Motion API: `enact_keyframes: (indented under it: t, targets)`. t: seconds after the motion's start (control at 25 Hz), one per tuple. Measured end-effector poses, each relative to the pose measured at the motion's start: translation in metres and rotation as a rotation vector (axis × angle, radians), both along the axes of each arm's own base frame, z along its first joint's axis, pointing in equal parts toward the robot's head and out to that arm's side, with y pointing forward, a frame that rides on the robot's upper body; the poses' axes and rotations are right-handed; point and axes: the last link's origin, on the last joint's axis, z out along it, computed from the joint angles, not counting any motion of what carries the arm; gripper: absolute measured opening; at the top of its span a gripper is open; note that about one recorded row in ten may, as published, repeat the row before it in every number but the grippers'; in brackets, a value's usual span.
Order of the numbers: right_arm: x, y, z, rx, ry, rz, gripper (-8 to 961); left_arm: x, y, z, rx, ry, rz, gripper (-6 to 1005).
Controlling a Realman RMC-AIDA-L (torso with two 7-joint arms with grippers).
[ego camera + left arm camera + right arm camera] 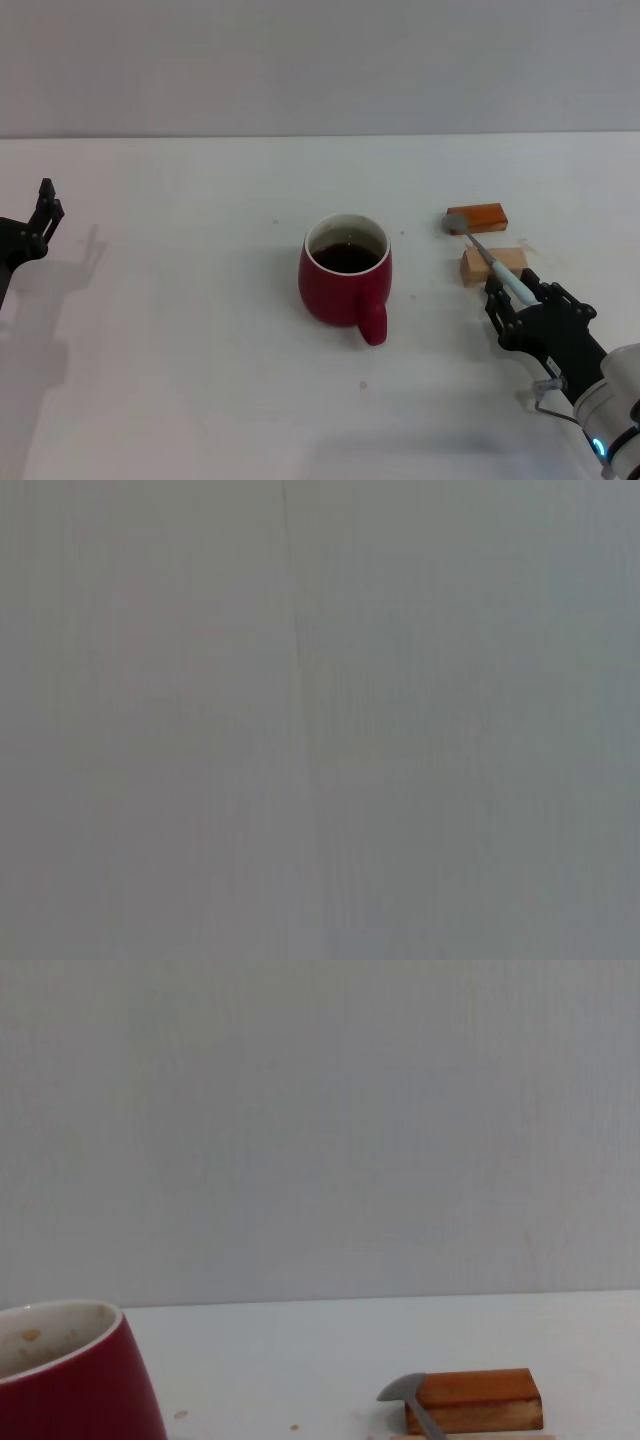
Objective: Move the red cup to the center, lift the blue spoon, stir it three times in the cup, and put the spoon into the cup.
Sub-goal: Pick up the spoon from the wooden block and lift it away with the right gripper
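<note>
White bench (180, 340) runs bare from our left claw (44, 208), parked at the far left edge, all the way to the cup (345, 268); that claw's fingers stand open. The bench's back edge meets a grey wall well behind the cup. More open bench lies in front of the cup, toward us.

Cup sits near mid-bench, upright: squat, dark red, white inner rim, dark liquid inside, handle pointing toward us and a bit right. A clear gap separates it from the blocks on its right.

Right side is tighter. An orange block (478, 217) lies farther back, a tan block (492, 265) just in front of it. The spoon (497, 265) lies across both: grey bowl on the orange block's left end, neck over the tan block, pale blue handle running down into our right claw (520, 300). That claw sits low near the bench's right front, fingers either side of the handle; we can't tell if they're clamped on it yet.
</note>
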Motion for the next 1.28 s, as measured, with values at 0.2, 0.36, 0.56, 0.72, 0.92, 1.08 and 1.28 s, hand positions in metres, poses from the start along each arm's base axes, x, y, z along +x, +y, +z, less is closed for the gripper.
enact_keyframes:
  t: [0.2, 0.36, 0.56, 0.72, 0.92, 1.08, 1.28]
  targets:
    - [-0.0002, -0.0001, 0.0000, 0.000, 0.000, 0.001, 419, 0.0003, 0.0001, 0.0000, 0.001, -0.001, -0.001, 840]
    - [-0.0002, -0.0002, -0.0001, 0.000, 0.000, 0.001, 417, 0.0005, 0.0001, 0.0000, 0.001, -0.001, -0.002, 840]
    - [-0.0001, -0.0002, -0.0002, -0.001, 0.000, 0.001, 415, 0.0006, 0.0002, 0.0001, 0.002, -0.001, -0.003, 840]
    - [0.0003, -0.0003, -0.0007, -0.004, -0.001, -0.002, 386, 0.0008, 0.0002, 0.0003, 0.003, -0.001, -0.004, 840]
    - [0.0005, -0.0003, -0.0006, -0.004, -0.001, -0.004, 330, 0.0008, 0.0002, 0.0003, 0.003, -0.001, -0.004, 840]
    - [0.0002, -0.0001, -0.0002, -0.001, 0.001, -0.003, 332, 0.0009, 0.0001, 0.0004, 0.004, -0.001, -0.005, 840]
    - [0.0006, 0.0007, 0.0010, 0.006, 0.005, -0.008, 326, 0.0013, 0.0001, 0.0007, 0.006, -0.001, -0.007, 840]
